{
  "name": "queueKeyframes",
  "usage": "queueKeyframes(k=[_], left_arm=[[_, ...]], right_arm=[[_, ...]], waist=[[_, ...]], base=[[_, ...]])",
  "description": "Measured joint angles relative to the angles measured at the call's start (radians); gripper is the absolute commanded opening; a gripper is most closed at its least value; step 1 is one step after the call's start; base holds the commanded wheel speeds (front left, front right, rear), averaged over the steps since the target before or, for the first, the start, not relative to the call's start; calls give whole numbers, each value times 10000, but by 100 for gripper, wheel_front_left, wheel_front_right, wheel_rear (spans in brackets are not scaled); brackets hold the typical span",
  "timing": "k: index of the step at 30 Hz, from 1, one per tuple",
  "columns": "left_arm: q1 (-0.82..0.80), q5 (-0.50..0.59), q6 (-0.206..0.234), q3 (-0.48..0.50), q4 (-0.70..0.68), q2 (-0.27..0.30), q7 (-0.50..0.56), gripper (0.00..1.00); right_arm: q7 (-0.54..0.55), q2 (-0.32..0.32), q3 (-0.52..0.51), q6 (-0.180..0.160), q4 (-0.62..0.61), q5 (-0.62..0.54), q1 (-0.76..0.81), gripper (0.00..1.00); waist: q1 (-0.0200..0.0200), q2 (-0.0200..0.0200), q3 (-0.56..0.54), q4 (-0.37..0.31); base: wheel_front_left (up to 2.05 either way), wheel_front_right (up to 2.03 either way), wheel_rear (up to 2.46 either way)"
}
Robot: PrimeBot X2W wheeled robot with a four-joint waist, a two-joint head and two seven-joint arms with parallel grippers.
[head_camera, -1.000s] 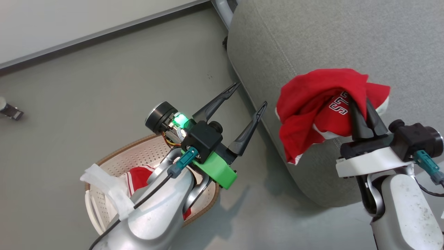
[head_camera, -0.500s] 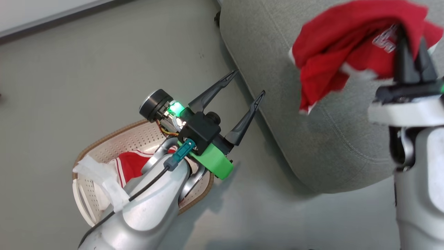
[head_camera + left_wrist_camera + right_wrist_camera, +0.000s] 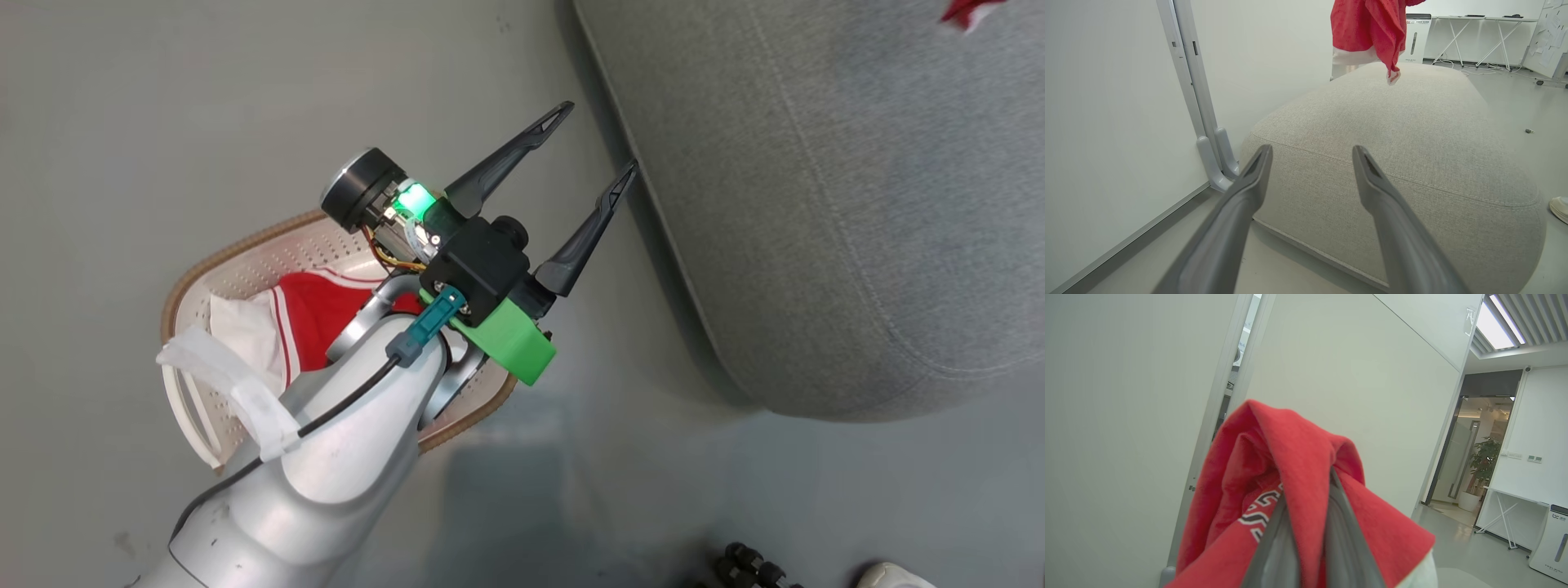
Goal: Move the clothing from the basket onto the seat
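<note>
1. The right fingers (image 3: 1284,539) are clenched on the red garment (image 3: 1298,441), which drapes over their tips and hangs down on both sides of them.
2. Seen from the left wrist, that garment is held high, far beyond the left fingers (image 3: 1249,183), above the far part of the seat (image 3: 1392,134). Its lowest corner is close to the cushion top, but I cannot tell whether it touches.
3. To my eye the step in hand is the set-down. The right fingers should come down until most of the fabric rests on the cushion, well in from its rounded edge, so nothing slides off to the floor.
4. Because the cloth wraps the fingertips, opening alone may not free it. I would open wide, then draw back along the fingers' own line rather than sideways, so the fabric is not dragged along.
5. The left fingers are released and hold nothing, with the seat's near edge just ahead of their tips. They are best kept there, out of the way.
6. The second garment (image 3: 314,306) lies in the basket (image 3: 188,278), behind and below the left fingers, so I judge the task about half done.
</note>
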Motion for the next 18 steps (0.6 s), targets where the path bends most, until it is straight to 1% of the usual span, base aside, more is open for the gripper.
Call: queueKeyframes(k=[4,7,14,18], left_arm=[[-197,58,0,-10,-21,56,0,100],[-340,59,-27,-19,-58,65,0,100],[-503,102,-29,-92,-84,84,0,100],[-605,102,-29,-148,-92,52,0,100]], right_arm=[[0,-640,-295,0,934,67,-826,0],[0,-951,-416,0,1643,69,-1203,0],[2,-1035,-550,0,3799,-167,-1472,0],[2,-1066,-771,0,4805,-313,-1486,0]], waist=[[0,0,508,178],[0,0,862,306],[1,0,1541,562],[1,0,1763,727]], base=[[0,0,0],[0,0,0],[0,0,0],[0,0,0]])
